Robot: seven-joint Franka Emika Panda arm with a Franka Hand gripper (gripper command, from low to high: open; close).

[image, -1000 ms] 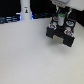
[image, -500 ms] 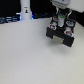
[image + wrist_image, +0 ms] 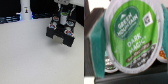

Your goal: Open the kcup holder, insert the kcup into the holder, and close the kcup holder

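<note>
Little has moved since the earlier frames: our gripper (image 3: 63, 21) stays low over the kcup holder (image 3: 61, 34), apparently clamping the kcup (image 3: 130, 34), so we judge insertion underway and closing the holder still left.

kcup (image 3: 130, 31): edge-cropped | gripper (image 3: 63, 22): blurred, jaw state unclear

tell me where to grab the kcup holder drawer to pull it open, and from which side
Judging from the exterior view, take the front edge of the kcup holder, the face toward the camera, coming from the front with the gripper lowered. That face is a low, wide black edge. The frames are too blurry to show a handle. The wrist view is filled by the kcup.
</note>
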